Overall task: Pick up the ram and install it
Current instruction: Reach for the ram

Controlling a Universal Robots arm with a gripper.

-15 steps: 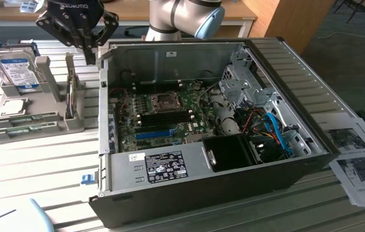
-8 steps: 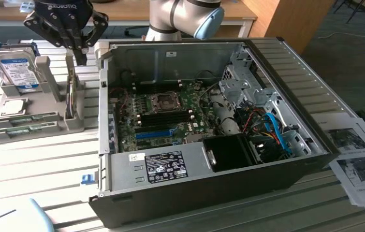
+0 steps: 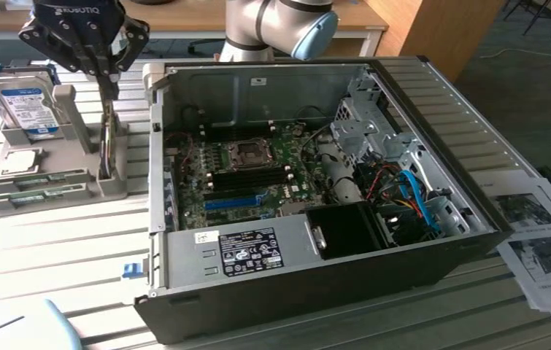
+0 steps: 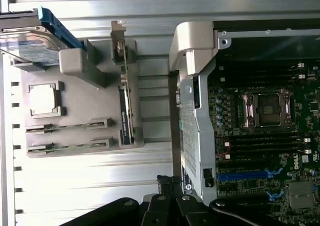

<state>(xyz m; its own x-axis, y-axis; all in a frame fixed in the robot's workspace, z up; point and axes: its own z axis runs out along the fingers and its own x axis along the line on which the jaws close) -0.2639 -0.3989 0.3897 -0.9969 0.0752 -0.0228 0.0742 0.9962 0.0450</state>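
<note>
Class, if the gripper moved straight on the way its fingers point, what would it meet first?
Probably the slatted metal table between the grey holder and the computer case, right below the gripper; depth is unclear.

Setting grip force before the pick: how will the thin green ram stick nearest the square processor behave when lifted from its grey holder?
The thin green ram stick is a narrow flat board, so probably stiff and light. It sits on edge in a slot of the grey holder, so it may bind if pulled crooked. Bare board: likely fragile.
</note>
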